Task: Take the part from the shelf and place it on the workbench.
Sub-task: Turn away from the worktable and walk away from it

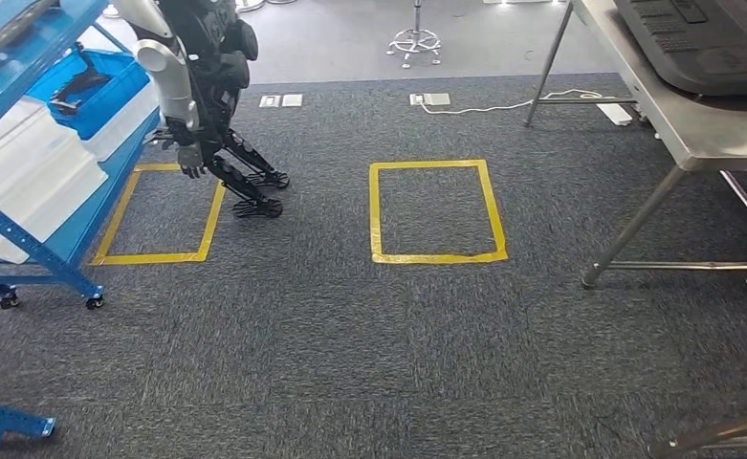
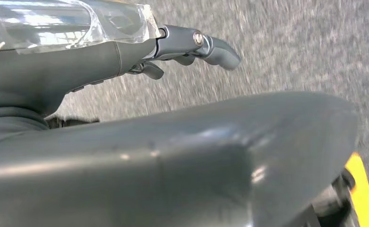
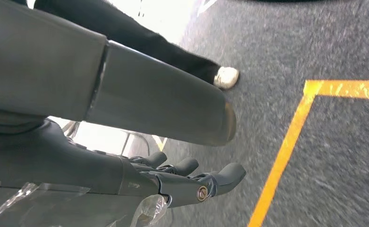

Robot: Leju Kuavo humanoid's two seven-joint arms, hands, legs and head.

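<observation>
Carpet (image 1: 350, 335) was dark grey, speckled. Floor tape rectangles (image 1: 436, 256) were yellow. Shelf frame (image 1: 34, 244) and bin (image 1: 101, 91) were blue, workbench (image 1: 704, 143) bare steel. Part (image 2: 196, 156) was grey; shoe (image 3: 226, 77) was white.

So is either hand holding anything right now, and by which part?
Nothing is held. The left hand and the right hand both hang with fingers stretched out, empty.

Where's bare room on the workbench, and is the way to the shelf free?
On the workbench, a bare steel strip borders the near edge; the dark moulded panel crowds the rest. The carpet inside the middle yellow rectangle is free. Beside the blue shelf, another robot is in the way.
</observation>
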